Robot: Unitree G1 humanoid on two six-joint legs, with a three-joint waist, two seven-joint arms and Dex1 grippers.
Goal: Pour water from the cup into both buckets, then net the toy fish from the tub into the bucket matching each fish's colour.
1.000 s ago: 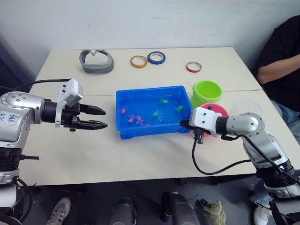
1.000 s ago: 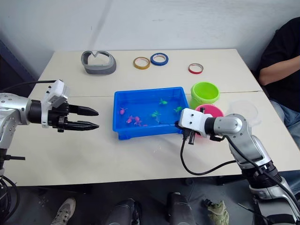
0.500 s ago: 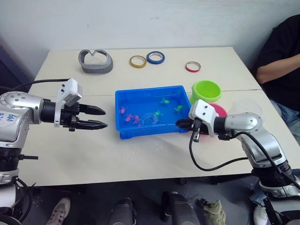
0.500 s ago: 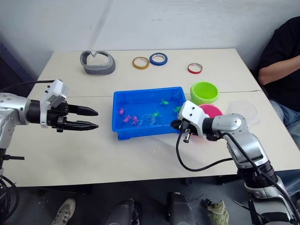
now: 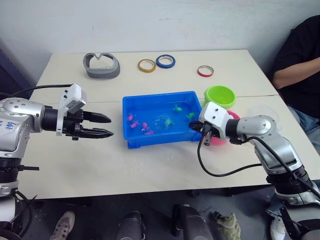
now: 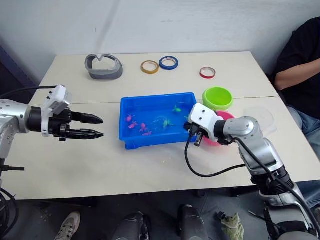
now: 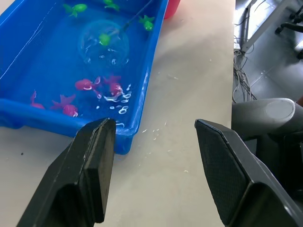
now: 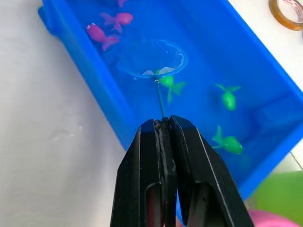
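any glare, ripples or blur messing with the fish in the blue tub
Left wrist view: white glints and ripples on the water in the shallow bright blue plastic tub beside the tiny pink plastic fish; the near black fingers look soft. Right wrist view: the small net is translucent, the tiny green plastic fish stay clear.

No readable text, labels or numbers.

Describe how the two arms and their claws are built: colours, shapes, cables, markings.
Both arms are silver-grey with rounded metallic segments and black joints. Each wrist carries a white boxy camera block. The left claw has two glossy black tapered fingers; the right claw has flat black fingers. A black cable loops below the right forearm, another trails from the left arm, which bears blue handwritten marks.
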